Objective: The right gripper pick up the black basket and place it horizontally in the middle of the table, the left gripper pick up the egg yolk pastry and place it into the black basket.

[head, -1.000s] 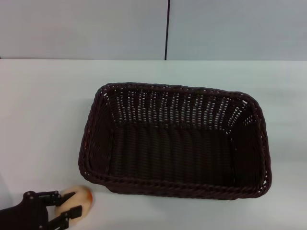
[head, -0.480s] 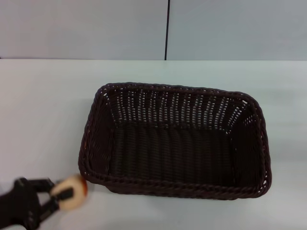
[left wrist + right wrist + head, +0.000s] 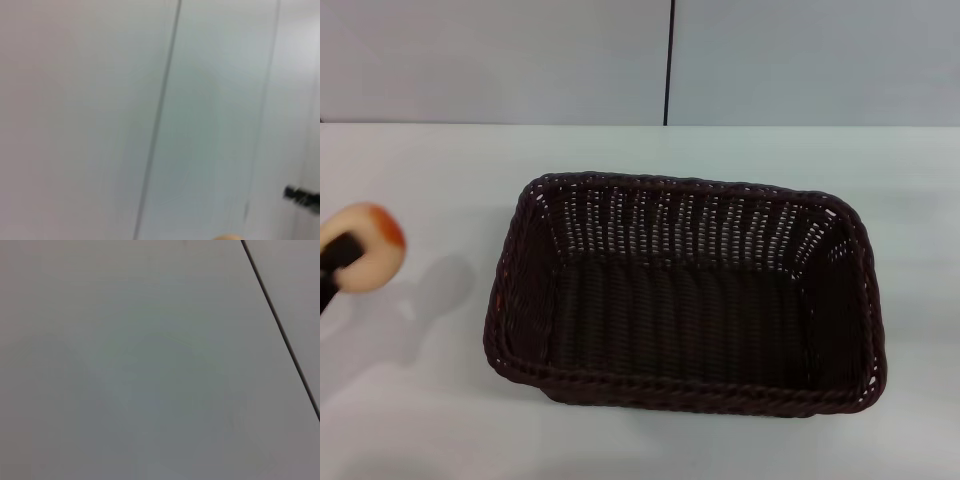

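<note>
The black basket lies lengthwise across the middle of the white table, open side up, with nothing in it. At the head view's left edge the egg yolk pastry, cream with an orange-red patch, hangs well above the table, left of the basket. My left gripper is shut on it; only one black finger shows at the frame's edge. The pastry's shadow falls on the table beside the basket's left wall. A sliver of the pastry shows in the left wrist view. My right gripper is out of view.
Pale grey wall panels with a black vertical seam stand behind the table. Both wrist views show mainly these panels and seams. A small dark part pokes in at the left wrist view's edge.
My left gripper closed on the egg yolk pastry near the table's front left and has lifted it up, away from the front edge. The basket has not moved.
</note>
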`<control>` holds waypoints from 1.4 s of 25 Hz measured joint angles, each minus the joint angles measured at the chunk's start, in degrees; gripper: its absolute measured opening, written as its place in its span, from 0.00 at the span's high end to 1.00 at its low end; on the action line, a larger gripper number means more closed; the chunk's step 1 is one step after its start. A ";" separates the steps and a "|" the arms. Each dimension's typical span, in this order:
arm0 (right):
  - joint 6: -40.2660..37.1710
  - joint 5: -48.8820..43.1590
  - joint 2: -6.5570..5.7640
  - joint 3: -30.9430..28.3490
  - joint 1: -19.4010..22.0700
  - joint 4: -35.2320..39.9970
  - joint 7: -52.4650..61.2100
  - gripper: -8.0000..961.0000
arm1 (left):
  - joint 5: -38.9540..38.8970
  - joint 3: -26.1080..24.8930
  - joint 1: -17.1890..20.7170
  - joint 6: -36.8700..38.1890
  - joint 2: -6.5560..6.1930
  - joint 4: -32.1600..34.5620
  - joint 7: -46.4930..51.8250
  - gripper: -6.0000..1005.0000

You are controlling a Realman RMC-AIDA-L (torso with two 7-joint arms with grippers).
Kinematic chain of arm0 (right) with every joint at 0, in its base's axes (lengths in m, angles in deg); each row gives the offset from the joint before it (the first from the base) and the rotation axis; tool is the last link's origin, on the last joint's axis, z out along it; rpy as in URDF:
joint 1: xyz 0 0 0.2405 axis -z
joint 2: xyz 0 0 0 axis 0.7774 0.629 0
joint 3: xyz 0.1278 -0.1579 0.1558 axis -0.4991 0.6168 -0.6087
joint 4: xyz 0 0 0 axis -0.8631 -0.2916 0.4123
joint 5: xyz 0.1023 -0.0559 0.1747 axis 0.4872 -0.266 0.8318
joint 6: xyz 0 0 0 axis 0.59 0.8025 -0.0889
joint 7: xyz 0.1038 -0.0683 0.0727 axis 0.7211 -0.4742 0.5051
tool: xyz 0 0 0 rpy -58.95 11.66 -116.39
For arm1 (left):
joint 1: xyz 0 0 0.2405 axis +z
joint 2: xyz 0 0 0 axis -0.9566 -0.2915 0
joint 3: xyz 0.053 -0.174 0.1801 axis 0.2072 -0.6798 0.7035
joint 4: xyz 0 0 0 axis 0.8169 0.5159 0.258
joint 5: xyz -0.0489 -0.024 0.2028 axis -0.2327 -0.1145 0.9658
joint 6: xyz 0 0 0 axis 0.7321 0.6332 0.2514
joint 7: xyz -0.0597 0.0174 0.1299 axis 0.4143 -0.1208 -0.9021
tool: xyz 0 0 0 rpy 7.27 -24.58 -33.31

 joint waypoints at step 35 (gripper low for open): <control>-9.35 0.71 0.15 -5.95 2.83 -1.83 0.97 0.59 | -29.12 9.66 -4.26 -0.63 3.45 -9.23 1.03 0.26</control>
